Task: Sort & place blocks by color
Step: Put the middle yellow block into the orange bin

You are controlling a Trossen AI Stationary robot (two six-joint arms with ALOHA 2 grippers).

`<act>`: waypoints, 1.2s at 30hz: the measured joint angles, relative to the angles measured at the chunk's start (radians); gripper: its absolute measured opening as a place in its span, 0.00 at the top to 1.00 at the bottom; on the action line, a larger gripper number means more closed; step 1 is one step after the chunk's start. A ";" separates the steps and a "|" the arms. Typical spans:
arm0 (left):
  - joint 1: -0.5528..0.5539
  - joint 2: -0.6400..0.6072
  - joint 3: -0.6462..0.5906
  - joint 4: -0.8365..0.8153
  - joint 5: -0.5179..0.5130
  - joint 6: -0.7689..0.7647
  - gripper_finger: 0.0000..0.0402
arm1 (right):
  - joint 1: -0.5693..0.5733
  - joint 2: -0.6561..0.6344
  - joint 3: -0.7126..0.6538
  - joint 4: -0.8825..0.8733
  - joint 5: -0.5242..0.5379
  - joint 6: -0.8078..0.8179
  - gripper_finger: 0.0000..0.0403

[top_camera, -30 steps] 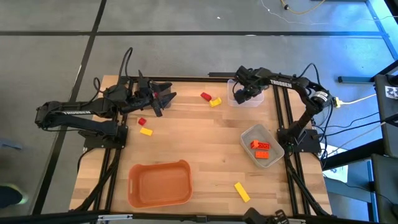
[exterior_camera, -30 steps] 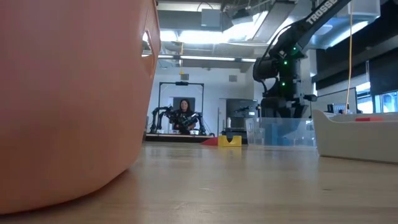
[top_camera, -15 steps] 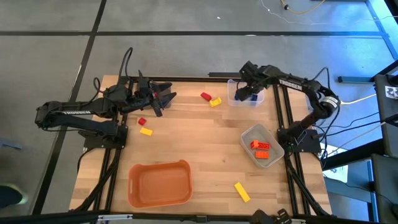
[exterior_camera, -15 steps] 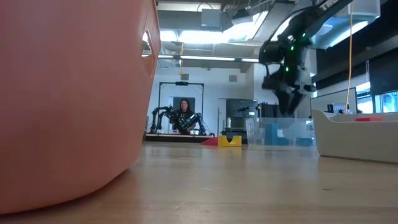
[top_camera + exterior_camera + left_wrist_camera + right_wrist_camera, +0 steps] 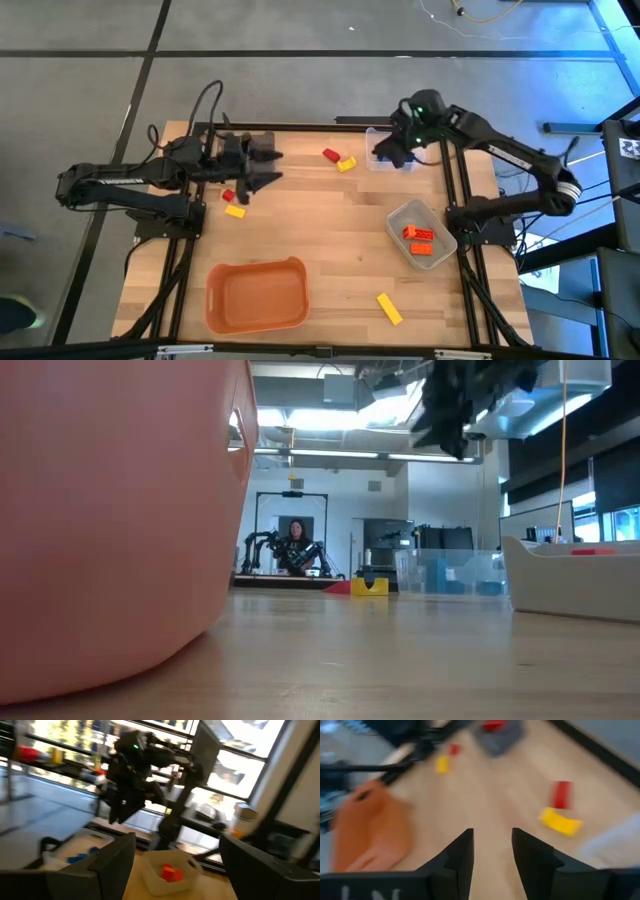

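A red block (image 5: 331, 154) and a yellow block (image 5: 346, 163) lie at the table's far middle; they also show in the right wrist view as a red block (image 5: 561, 794) and a yellow block (image 5: 561, 821). A second red block (image 5: 228, 196) and a second yellow block (image 5: 235, 211) lie at the left. A third yellow block (image 5: 388, 308) lies near the front edge. My right gripper (image 5: 385, 150) is open and empty, raised over the clear bin (image 5: 398, 160). My left gripper (image 5: 264, 162) is open and empty above the table's far left.
A grey bin (image 5: 421, 235) at the right holds red and orange blocks. An orange bin (image 5: 256, 295) stands at the near left and fills the low view's left side (image 5: 110, 520). The clear bin holds blue blocks (image 5: 455, 586). A person shows far behind the table (image 5: 296, 545).
My right gripper has risen out of the clear bin, well above the table, and its arm has swung outward. My left gripper has turned a little at the wrist and stayed near the far left. No block has moved.
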 joint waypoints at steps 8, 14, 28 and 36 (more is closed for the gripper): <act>0.000 -0.034 0.000 -0.095 0.012 -0.033 0.31 | 0.092 -0.065 0.000 0.022 -0.029 0.019 0.67; 0.021 -0.020 0.001 -0.296 -0.108 -0.029 0.31 | 0.137 -0.051 0.000 0.089 0.017 0.081 0.67; 0.071 0.124 -0.009 -1.126 -0.051 0.413 0.31 | 0.209 -0.051 0.000 0.087 0.148 0.105 0.67; 0.072 0.308 -0.042 -1.153 -0.078 0.548 0.31 | 0.217 -0.051 0.000 0.088 0.151 0.158 0.67</act>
